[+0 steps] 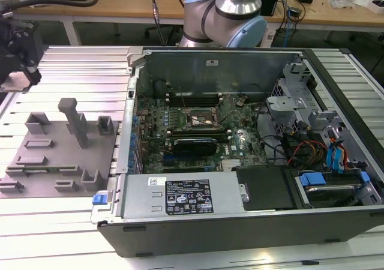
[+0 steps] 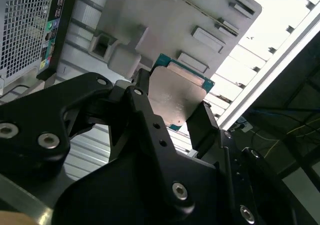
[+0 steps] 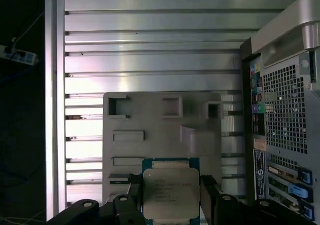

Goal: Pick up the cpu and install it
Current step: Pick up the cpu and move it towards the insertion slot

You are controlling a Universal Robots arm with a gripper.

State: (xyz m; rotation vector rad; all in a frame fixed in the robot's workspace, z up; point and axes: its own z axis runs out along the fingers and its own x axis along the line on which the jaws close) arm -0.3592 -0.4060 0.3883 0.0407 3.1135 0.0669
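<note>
In both wrist views the cpu (image 3: 171, 191) (image 2: 176, 91), a flat square chip with a silvery metal top and a green edge, sits between the black fingers (image 3: 131, 186) (image 2: 142, 92). My gripper (image 3: 171, 197) (image 2: 172, 99) is shut on its two opposite sides and holds it above the grey fixture plate (image 3: 160, 130) (image 2: 165, 15). In the exterior view the gripper (image 1: 18, 51) hangs at the far left, over the far left corner of that plate (image 1: 54, 162). The black socket frame (image 1: 201, 119) lies in the middle of the motherboard, well to the exterior view's right of the gripper.
The open computer case (image 1: 240, 234) takes up the middle and right of the ribbed metal table (image 1: 78, 66); its perforated rear panel (image 3: 285, 110) stands beside the fixture plate. Grey blocks and a tall post (image 1: 75, 120) rise from the plate. The arm's base (image 1: 225, 15) is behind the case.
</note>
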